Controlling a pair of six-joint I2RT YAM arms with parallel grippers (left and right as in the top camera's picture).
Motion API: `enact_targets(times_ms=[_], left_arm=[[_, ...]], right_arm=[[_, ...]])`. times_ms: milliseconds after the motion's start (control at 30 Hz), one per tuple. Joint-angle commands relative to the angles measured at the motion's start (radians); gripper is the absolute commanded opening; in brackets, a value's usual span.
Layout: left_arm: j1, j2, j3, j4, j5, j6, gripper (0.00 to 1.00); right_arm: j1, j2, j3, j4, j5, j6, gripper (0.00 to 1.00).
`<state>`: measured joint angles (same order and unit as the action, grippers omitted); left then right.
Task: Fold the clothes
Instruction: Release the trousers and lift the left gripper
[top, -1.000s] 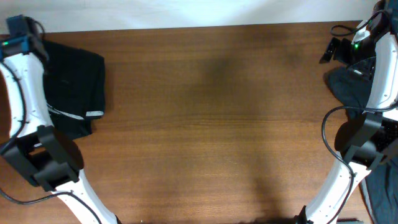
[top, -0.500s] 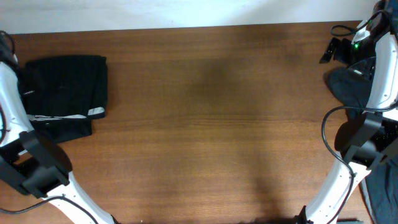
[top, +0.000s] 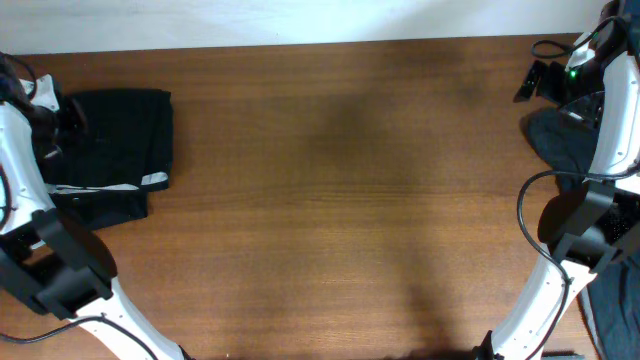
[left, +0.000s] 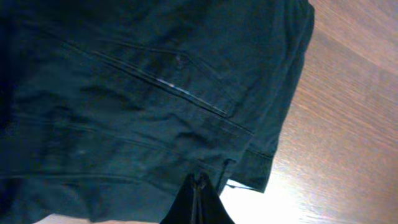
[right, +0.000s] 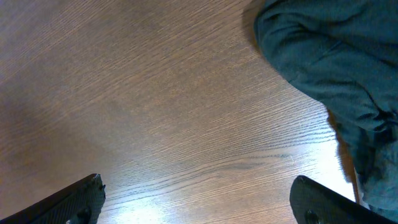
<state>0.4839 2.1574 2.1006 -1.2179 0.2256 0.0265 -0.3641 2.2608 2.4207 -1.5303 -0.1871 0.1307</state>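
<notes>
At the near right corner of the bench a dark bluish cloth hangs off the edge, limp and creased. Farther in, along the left edge toward the far left corner, the black shorts lie folded into a flat, squarish stack, with the pale waistband strip along their near side. Up close the fabric is matte and finely woven, with a stitched pocket welt. The left gripper hovers over them, fingers pressed together and apparently holding nothing. Farthest, by the far right corner, a rumpled dark garment lies heaped in soft rounded folds. The right gripper is spread wide over bare grained wood just beside it, empty. That heap looks like the next piece: take it by a hem rather than the bulk, draw it to the open middle, and spread it flat before folding.
</notes>
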Motion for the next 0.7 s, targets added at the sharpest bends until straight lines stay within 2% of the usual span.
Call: enact_targets(times_ms=[0, 200, 367, 533, 667], left_arm=[[-0.006, -0.026, -0.092, 0.043, 0.061, -0.012, 0.01], [-0.011, -0.026, -0.286, 0.196, 0.229, -0.012, 0.01], [-0.016, -0.026, -0.409, 0.291, 0.257, -0.012, 0.02], [-0.013, -0.031, -0.401, 0.302, 0.292, -0.028, 0.01], [0.015, -0.038, -0.307, 0.261, 0.372, -0.041, 0.0]], right_arm=[[-0.003, 0.003, 0.001, -0.002, 0.008, 0.002, 0.99], [-0.003, 0.003, 0.001, -0.002, 0.008, 0.002, 0.99], [-0.003, 0.003, 0.001, -0.002, 0.008, 0.002, 0.99], [-0.003, 0.003, 0.001, -0.002, 0.008, 0.002, 0.99], [-0.003, 0.003, 0.001, -0.002, 0.008, 0.002, 0.99]])
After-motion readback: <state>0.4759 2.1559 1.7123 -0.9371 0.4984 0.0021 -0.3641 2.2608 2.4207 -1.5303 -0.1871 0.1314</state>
